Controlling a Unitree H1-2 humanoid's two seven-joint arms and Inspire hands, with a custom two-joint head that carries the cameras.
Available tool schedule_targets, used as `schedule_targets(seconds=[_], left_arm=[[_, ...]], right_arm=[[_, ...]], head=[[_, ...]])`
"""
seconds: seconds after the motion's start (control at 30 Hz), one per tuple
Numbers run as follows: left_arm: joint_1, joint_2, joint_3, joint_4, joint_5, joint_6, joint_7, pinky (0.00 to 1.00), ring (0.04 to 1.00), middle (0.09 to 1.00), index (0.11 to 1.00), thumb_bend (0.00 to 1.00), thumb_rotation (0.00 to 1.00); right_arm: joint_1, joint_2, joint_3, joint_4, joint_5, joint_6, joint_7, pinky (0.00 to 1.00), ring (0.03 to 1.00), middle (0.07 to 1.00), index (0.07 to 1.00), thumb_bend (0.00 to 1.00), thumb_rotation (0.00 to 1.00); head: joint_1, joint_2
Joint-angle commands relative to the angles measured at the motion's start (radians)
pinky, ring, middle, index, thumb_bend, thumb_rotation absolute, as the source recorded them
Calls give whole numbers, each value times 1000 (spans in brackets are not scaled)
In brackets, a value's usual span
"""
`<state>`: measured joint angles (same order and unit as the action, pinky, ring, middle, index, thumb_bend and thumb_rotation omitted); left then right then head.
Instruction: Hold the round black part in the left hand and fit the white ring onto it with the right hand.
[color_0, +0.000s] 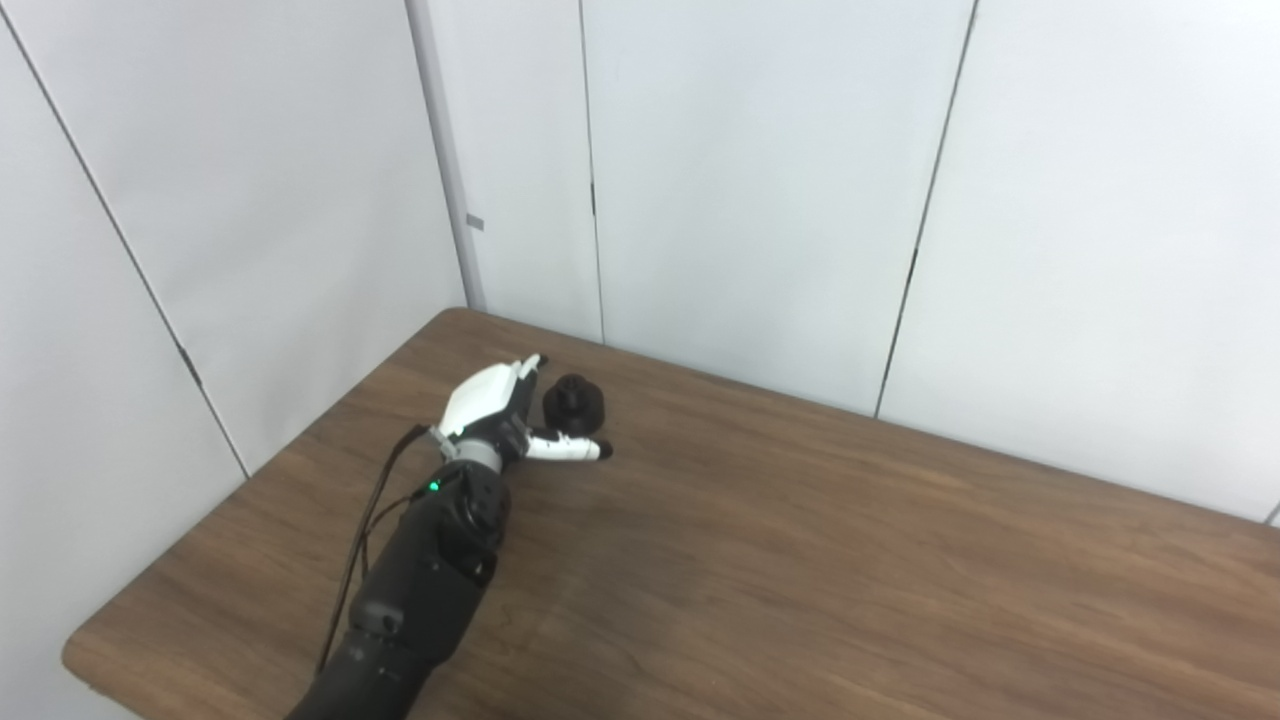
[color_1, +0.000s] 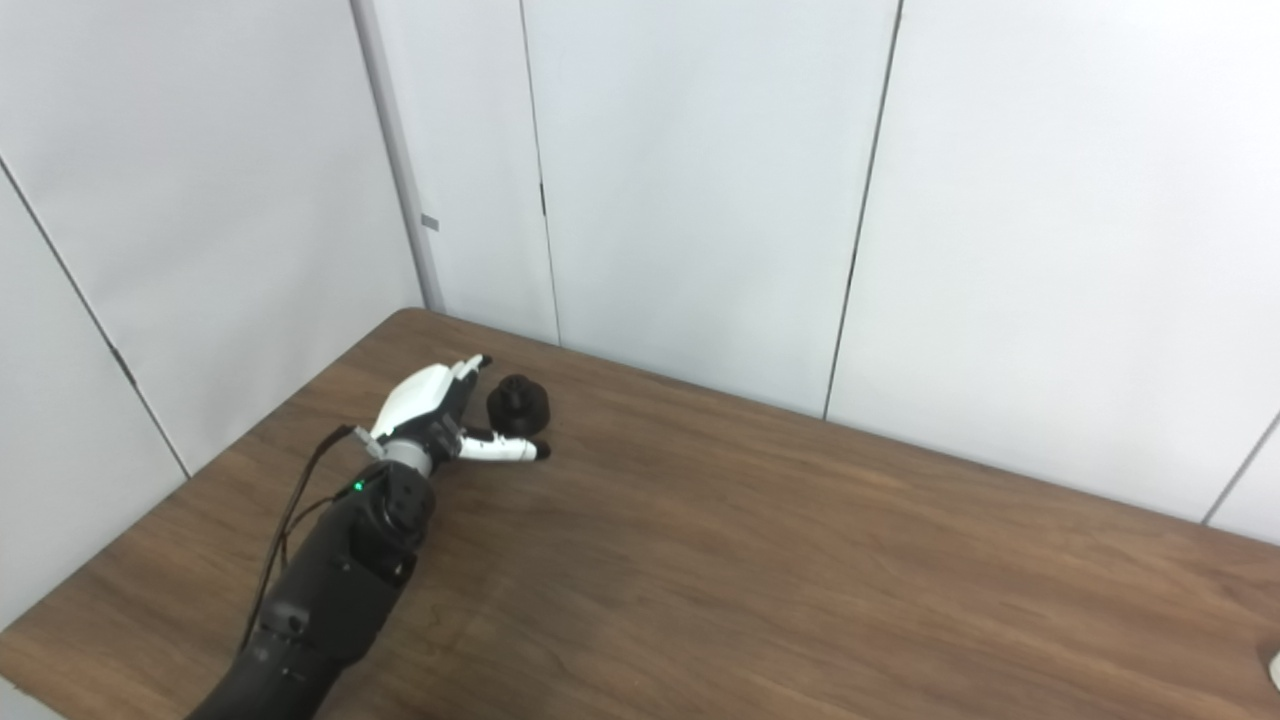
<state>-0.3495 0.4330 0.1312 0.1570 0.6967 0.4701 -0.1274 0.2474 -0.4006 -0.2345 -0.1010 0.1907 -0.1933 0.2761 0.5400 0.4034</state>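
A wooden table with a dark brown grain is seen set into a corner of pale wall panels. The left hand, white with a black arm behind it, is reached in from the lower left toward the far left part of the tabletop. Its fingers are spread apart, and the thumb is stretched out to the right along the surface. The round black part is stood on the table in the gap between thumb and fingers, just beside the palm; contact cannot be judged. A small green light is lit at the wrist. A pale edge of something is cut off at the lower right border.
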Motion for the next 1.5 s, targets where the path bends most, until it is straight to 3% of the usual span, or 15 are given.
schedule_targets(seconds=[0.0,0.2,0.47,0.6,0.7,0.93,1.27,1.47], left_arm=[[-48,34,23,-40,1,0,12,1000,1000,1000,984,1000,428],[-86,51,25,16,-18,-1,26,1000,1000,1000,1000,1000,427],[-153,90,-8,182,-84,-19,27,1000,1000,1000,915,1000,381],[-148,87,11,256,-185,-154,94,1000,1000,1000,862,1000,318],[-140,78,18,289,-237,-201,133,1000,1000,1000,836,1000,313],[-111,73,-19,318,-271,-229,185,1000,1000,1000,819,1000,343],[-80,75,-41,299,-292,-237,200,1000,1000,1000,823,1000,330],[-76,86,-92,309,-247,-224,212,1000,1000,1000,770,1000,335]], right_arm=[[1,-22,-3,0,-8,-1,-3,1000,1000,1000,1000,447,678],[1,-22,-1,-3,-19,0,-6,1000,1000,1000,1000,452,695],[12,-31,-6,-11,-16,1,-1,1000,1000,1000,1000,477,707],[21,-37,-11,-10,-9,-13,8,1000,1000,1000,1000,489,707],[28,-41,-16,-18,-5,-5,7,1000,1000,1000,1000,491,693],[46,-58,-28,-42,4,19,12,1000,1000,1000,1000,522,703],[60,-74,-36,-47,12,20,13,1000,1000,1000,1000,507,691],[68,-74,-39,-54,19,17,17,1000,1000,1000,1000,529,692]], head=[[1,1],[-2,-6],[-4,-1],[-9,3],[-8,10],[-3,32],[-8,49],[-11,55]])
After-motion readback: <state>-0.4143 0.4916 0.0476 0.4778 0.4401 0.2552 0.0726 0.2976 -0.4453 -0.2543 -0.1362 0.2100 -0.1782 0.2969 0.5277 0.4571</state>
